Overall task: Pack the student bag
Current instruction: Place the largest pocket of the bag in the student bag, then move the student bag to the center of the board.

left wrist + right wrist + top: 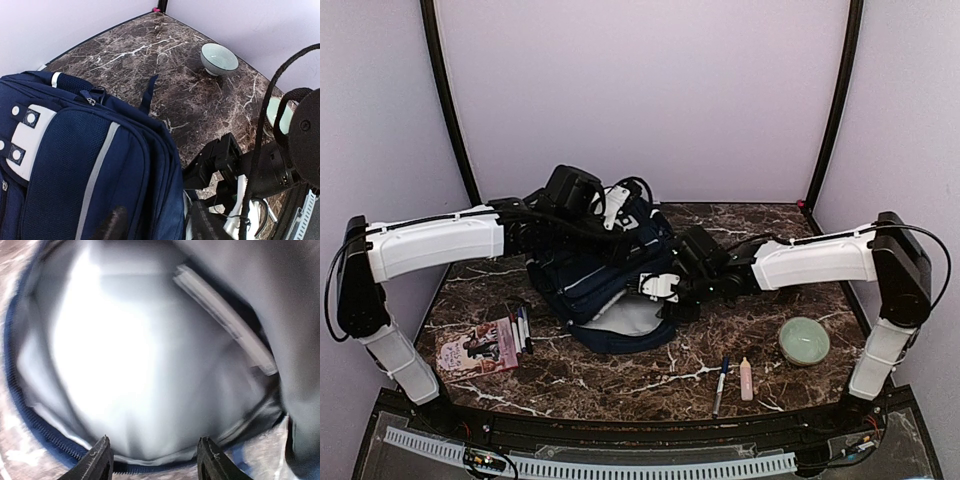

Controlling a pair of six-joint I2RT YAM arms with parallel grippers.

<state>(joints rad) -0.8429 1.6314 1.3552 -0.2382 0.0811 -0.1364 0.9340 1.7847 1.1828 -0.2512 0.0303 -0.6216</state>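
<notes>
Top view puts the bag (588, 282) at frame centre, mouth facing the lower edge just beside my right claw (666, 298), spread and empty, nearer than my left claw (615, 210) at the bag's upper end, whose state I cannot tell.

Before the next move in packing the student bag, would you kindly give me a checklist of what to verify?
1. Mouth of the student bag gapes wide: ok.
2. Right tool open and empty at the mouth's rim: ok.
3. Left tool gripping the bag's top: cannot tell.
4. Room inside: no item lies inside, the pale lining bare: ok.
5. Books, pen and bowl lie uncovered on the table: ok.
</notes>
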